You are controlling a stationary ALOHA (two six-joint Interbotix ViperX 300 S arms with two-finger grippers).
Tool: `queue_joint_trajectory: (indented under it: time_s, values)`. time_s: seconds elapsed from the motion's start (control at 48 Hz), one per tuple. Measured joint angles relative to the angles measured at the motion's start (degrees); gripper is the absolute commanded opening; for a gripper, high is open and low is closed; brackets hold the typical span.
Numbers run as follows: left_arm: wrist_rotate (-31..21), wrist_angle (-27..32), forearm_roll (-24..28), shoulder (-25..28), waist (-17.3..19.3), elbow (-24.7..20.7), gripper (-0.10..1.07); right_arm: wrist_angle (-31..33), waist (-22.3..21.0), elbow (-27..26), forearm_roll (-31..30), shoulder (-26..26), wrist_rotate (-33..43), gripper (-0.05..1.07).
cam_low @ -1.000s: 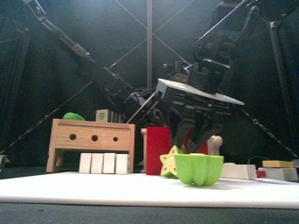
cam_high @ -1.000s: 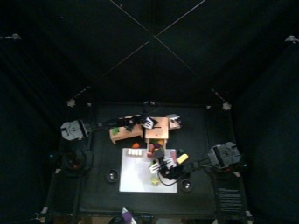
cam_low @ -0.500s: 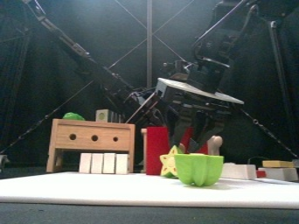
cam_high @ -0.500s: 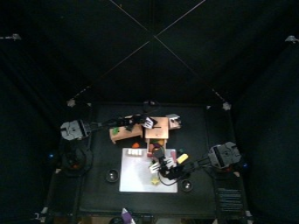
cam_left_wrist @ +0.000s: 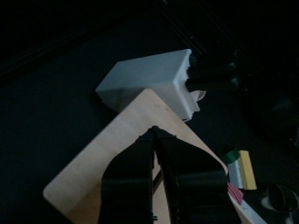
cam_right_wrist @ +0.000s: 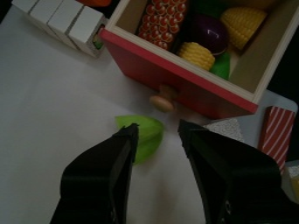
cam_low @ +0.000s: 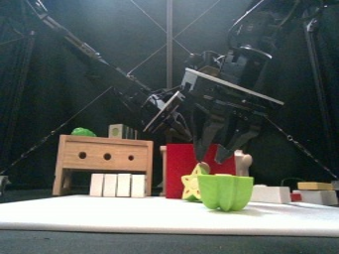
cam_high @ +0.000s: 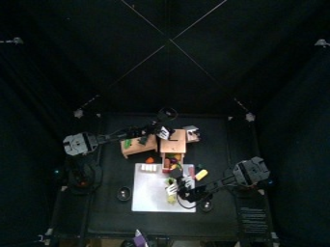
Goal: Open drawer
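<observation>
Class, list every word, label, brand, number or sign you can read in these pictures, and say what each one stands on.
None can be read.
Wooden cabinet: three round holes on its front, no writing.
White blocks: blank faces.
Red crate of toy food: no label showing.
Striped item at the right wrist view's edge: too blurred to tell.

The right gripper (cam_low: 216, 147) has lifted a bit since a second ago. In the front view its black head sat lower before, jaws hanging down right behind the green cup (cam_low: 225, 192) and the wooden knob (cam_low: 243, 159); now the whole thing rides higher and the jaws end above the cup's rim. From the top view the right arm's base (cam_high: 249, 173) looks unmoved.
</observation>
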Motion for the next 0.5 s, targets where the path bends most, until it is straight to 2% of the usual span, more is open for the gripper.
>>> queue_joint_trajectory:
  time_s: [0.229,0.354,0.5]
  values:
    - [0.62,0.00,0.97,-1.05,0.00,0.00,0.44,-3.16,1.76,1.58,0.09,-1.67,-0.35,0.80]
    - [0.53,0.00,5.10,-3.43,0.00,-0.09,0.44,-8.44,3.43,2.11,0.26,-2.64,-0.18,0.80]
    - [0.62,-0.18,8.88,-5.62,-0.79,0.09,0.44,-9.84,3.69,2.11,0.62,-2.72,0.26,0.80]
